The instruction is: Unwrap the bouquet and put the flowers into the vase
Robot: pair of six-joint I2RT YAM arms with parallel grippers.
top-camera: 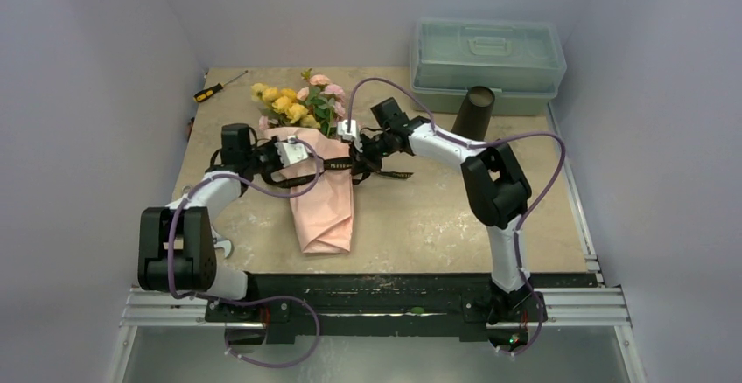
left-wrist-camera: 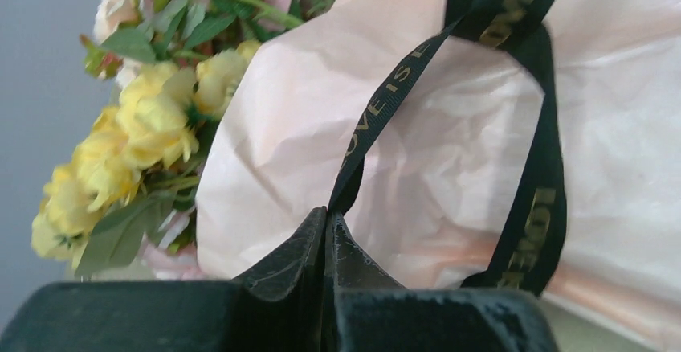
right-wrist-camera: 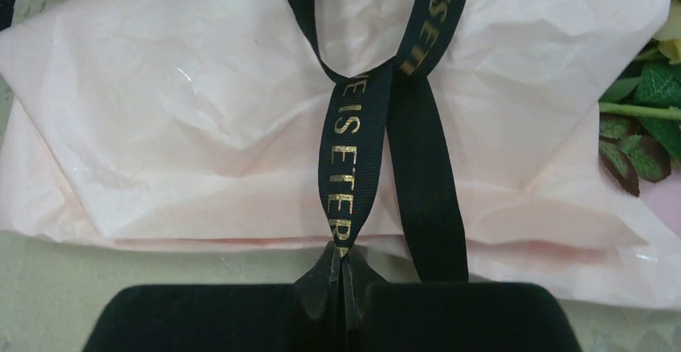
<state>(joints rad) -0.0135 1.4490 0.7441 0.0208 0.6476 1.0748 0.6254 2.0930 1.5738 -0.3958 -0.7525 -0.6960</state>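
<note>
The bouquet [top-camera: 324,195] lies on the table in pale pink paper [left-wrist-camera: 450,143] [right-wrist-camera: 185,127], with its yellow and peach-pink flowers [top-camera: 297,103] [left-wrist-camera: 136,135] pointing away from the arms. A black ribbon [top-camera: 328,166] with gold letters crosses the wrap. My left gripper [top-camera: 293,152] [left-wrist-camera: 329,215] is shut on one strand of the ribbon [left-wrist-camera: 385,107] at the bouquet's left side. On the right side, my right gripper [top-camera: 357,151] [right-wrist-camera: 341,259] is shut on another ribbon strand [right-wrist-camera: 345,159]. The dark cylindrical vase [top-camera: 474,112] stands at the back right.
A translucent grey-green lidded box [top-camera: 487,64] sits behind the vase. A yellow-handled screwdriver [top-camera: 217,87] lies at the back left corner. White walls close in the table on both sides. The table's front edge [top-camera: 394,271] runs just beyond the bouquet's folded end.
</note>
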